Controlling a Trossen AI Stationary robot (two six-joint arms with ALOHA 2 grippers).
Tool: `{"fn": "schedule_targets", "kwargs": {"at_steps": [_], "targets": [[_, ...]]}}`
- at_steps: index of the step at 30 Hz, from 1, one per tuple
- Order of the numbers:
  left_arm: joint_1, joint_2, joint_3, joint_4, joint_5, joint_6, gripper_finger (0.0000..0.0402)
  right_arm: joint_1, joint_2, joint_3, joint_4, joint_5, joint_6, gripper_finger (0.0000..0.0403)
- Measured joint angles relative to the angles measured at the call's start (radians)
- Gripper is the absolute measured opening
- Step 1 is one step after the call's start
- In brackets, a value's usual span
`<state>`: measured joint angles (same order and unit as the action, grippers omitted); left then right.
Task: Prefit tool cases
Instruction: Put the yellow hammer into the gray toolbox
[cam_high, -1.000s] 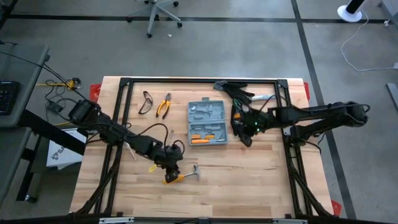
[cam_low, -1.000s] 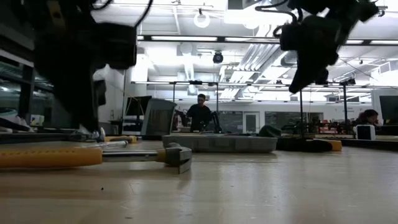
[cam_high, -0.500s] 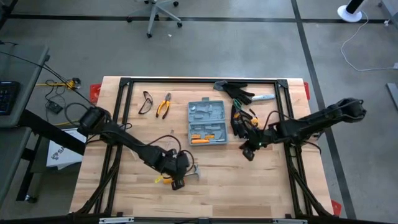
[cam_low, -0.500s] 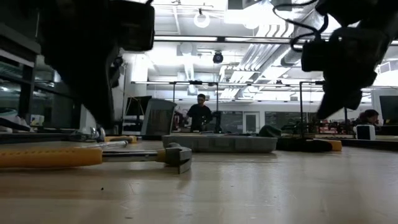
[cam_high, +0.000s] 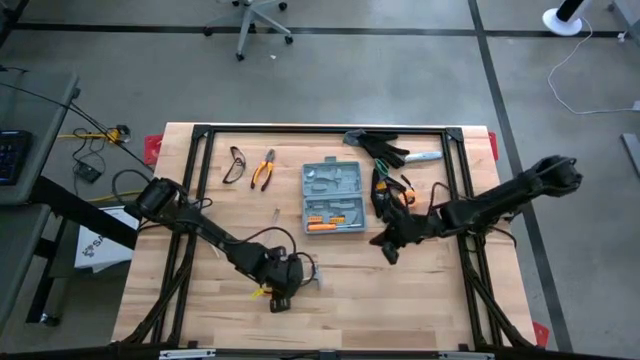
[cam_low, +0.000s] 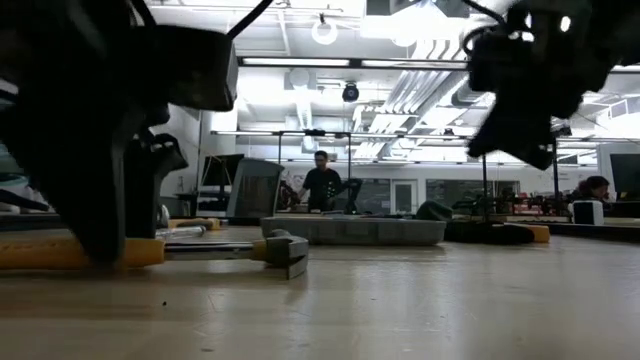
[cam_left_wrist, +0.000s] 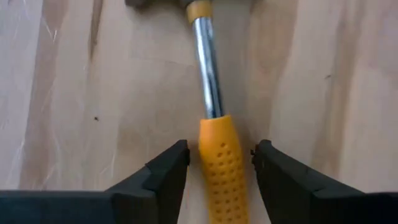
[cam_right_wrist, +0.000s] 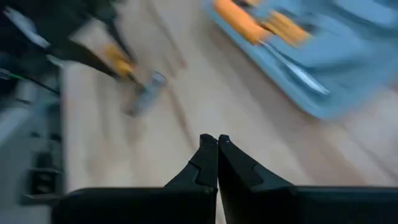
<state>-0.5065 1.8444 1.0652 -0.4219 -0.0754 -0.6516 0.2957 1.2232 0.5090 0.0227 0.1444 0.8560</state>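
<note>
Left gripper (cam_left_wrist: 217, 163) sits low at the near-left of the table (cam_high: 420, 300), fingers (cam_left_wrist: 165, 171) spread, straddling the yellow grip of the hammer (cam_left_wrist: 217, 158). Small gaps show either side of the handle, so not pinching it. Hammer lies flat on the wood; its steel shaft runs away from the gripper to the head. In the low view the left gripper (cam_low: 115, 215) stands right over the yellow handle (cam_low: 40, 252), with the hammer head (cam_low: 285, 252) to its right.

Right gripper (cam_right_wrist: 217, 163) hovers above the table's middle-right, fingers pressed together, holding nothing. In the high view it (cam_high: 388, 247) hangs just near and right of the tool case (cam_high: 333, 196), clear of it.

Tool case: grey-blue, lying open and flat at table centre, orange-handled tools in its near half, grey tools in the far half. Left of it, orange-handled pliers (cam_high: 263, 168) and safety glasses (cam_high: 235, 164). Far right of it, black work gloves (cam_high: 383, 150).

Versus half a second ago: left gripper has dropped onto the hammer handle and its fingers have widened; right gripper has moved up in the low view and slightly left toward the case. Case, pliers, glasses, gloves unmoved.
</note>
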Motion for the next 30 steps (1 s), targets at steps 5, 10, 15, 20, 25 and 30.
{"fn": "schedule_targets", "kwargs": {"at_steps": [5, 10, 15, 20, 25, 30], "targets": [[-0.001, 0.022, 0.002, 0.003, -0.018, 0.001, 0.0187, 0.007, 0.201, 0.082, 0.132, -0.022, -0.013, 0.0], [-0.001, 0.023, 0.002, 0.002, -0.045, 0.001, 0.0188, -0.002, 0.437, 0.268, 0.135, -0.136, -0.16, 0.0], [-0.015, 0.025, 0.002, -0.007, -0.079, 0.001, 0.0188, -0.03, 0.616, 0.433, 0.133, -0.234, -0.26, 0.0], [-0.019, 0.025, 0.002, -0.025, -0.148, 0.001, 0.0188, -0.044, 0.715, 0.567, 0.136, -0.324, -0.361, 0.0], [-0.017, 0.025, 0.001, -0.028, -0.176, 0.001, 0.0188, -0.045, 0.791, 0.635, 0.116, -0.385, -0.385, 0.0], [-0.017, 0.025, 0.001, -0.028, -0.178, 0.001, 0.0188, -0.046, 0.822, 0.637, 0.09, -0.381, -0.36, 0.0]]}}
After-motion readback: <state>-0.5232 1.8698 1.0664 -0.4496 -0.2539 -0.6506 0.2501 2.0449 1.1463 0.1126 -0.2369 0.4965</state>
